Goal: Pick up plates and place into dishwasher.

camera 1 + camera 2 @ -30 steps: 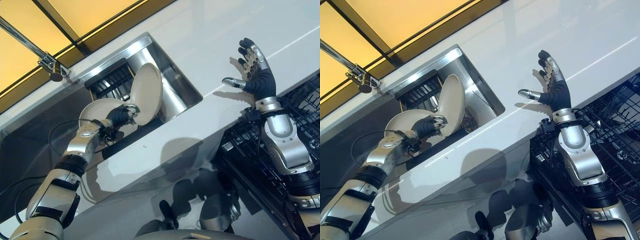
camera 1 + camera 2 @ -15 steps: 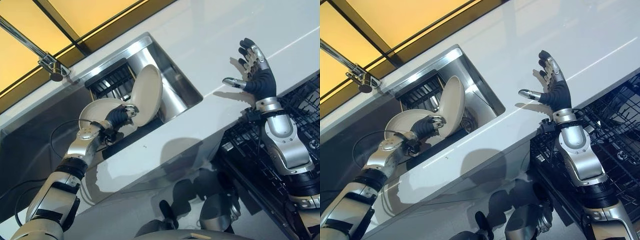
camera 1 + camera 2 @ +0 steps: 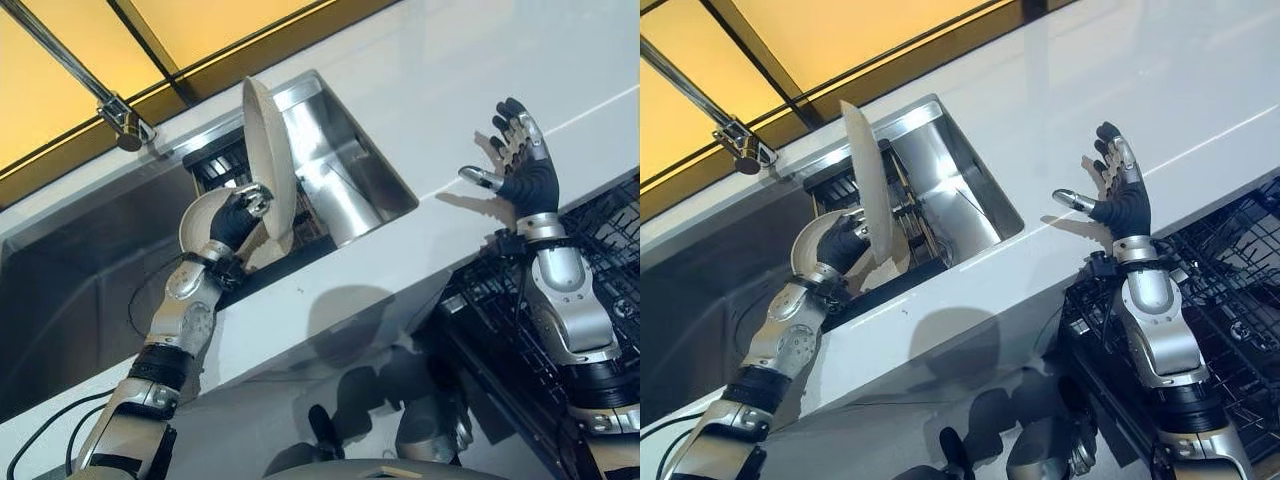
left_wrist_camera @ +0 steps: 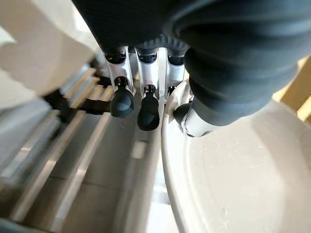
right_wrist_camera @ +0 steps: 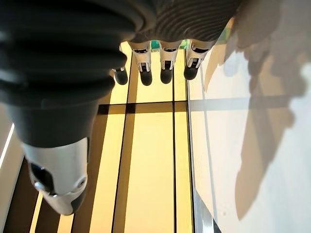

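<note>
Above sink [image 3: 350, 190], left robot hand [image 3: 238, 218] pinches cream plate [image 3: 268, 160] upright; right robot hand [image 3: 520, 165] spread wide, holding nothing.

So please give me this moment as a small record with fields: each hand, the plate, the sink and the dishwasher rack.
left hand: shut on the raised plate, over the sink
raised plate: cream, held nearly on edge
second plate: behind the left hand, in the sink
right hand: open, empty, above the white counter
sink: steel, dark rack inside
dishwasher rack: black wire, beside the right arm
</note>
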